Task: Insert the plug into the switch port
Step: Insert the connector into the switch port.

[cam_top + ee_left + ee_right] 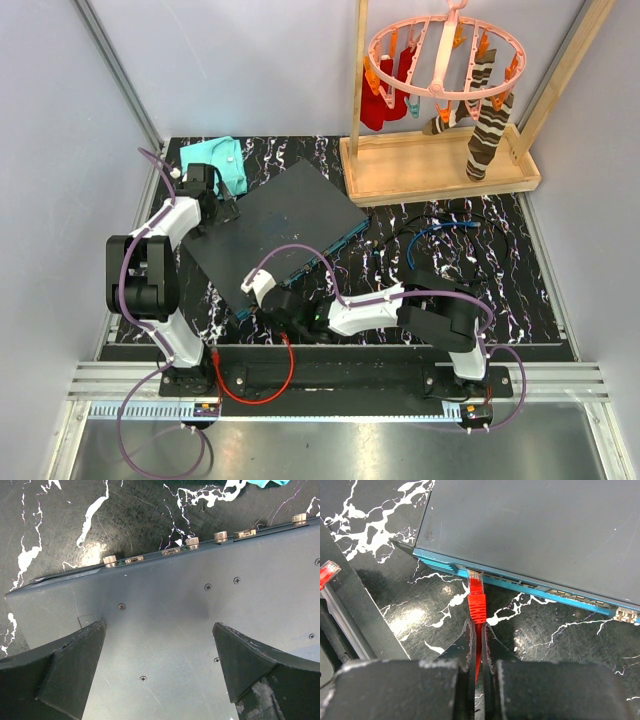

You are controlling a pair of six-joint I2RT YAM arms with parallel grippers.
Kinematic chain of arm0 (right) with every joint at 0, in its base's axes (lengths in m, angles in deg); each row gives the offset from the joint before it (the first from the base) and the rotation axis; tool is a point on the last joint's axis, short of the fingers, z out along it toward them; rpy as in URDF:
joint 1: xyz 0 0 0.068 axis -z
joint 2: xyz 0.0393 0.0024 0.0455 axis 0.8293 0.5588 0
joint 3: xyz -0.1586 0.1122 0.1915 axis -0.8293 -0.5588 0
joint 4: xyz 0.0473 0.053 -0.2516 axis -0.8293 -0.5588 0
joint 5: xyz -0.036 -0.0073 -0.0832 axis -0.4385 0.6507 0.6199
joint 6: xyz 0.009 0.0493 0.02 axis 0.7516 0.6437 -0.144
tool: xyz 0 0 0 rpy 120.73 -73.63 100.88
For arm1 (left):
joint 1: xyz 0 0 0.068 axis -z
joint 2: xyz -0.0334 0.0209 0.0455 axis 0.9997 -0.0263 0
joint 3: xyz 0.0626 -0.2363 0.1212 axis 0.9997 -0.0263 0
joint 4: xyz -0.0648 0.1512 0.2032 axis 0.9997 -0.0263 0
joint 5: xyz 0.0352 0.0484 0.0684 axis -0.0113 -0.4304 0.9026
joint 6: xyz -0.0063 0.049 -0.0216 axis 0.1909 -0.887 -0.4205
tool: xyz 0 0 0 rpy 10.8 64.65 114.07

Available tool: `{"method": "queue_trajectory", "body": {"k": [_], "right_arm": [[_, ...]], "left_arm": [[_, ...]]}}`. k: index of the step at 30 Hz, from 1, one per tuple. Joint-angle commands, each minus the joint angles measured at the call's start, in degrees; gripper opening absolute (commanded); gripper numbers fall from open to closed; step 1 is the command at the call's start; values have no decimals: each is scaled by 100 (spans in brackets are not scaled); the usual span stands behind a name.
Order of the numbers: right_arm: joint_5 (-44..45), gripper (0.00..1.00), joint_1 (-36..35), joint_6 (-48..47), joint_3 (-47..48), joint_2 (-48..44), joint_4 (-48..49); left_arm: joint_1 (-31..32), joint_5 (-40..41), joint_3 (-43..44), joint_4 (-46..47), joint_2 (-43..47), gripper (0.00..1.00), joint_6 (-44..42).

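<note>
Right up close, my right gripper [479,626] is squeezed almost all the way shut. It pinches the red cable [478,655], just behind the plug [476,592]. That red plug points away from me at the switch [535,530], the big flat dark grey box on the black table [420,620] with white swirls. One long thin side of the box is the blue edge [530,586], and it has a row of little holes. The clear tip of the plug is right at the first hole near the corner, but I cannot tell how far in it goes. Another red plug end [327,572] peeks in at the left side of this view. My left gripper [159,625] is open as wide as it goes. Its two dark fingers [75,665] stand over the flat top of the box, near the far side with the small brass knobs [192,541], and they hold nothing. I cannot tell if they touch the top. From above, the box sits tilted in the middle of the table. A folded teal cloth [222,160] lies just behind my left gripper. A wooden tray [440,170] sits at the back right, under a pink hanger [445,45] with socks. A blue cable [440,232] lies to the right of the box.
</note>
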Motion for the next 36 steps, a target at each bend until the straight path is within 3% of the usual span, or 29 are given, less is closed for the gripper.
{"method": "queue_trajectory", "body": {"k": [1, 15, 28, 36], "right_arm": [[178, 0, 12, 248, 376, 47, 572], [643, 0, -129, 627, 375, 303, 1609], [1460, 0, -208, 424, 1043, 170, 1285], [1866, 0, -366, 565, 1351, 601, 1030]], "left_arm": [[-60, 11, -42, 39, -271, 99, 80], [-60, -16, -60, 22, -403, 99, 115], [-42, -68, -69, -31, -508, 99, 168], [-7, -271, -113, -39, -517, 99, 238]]}}
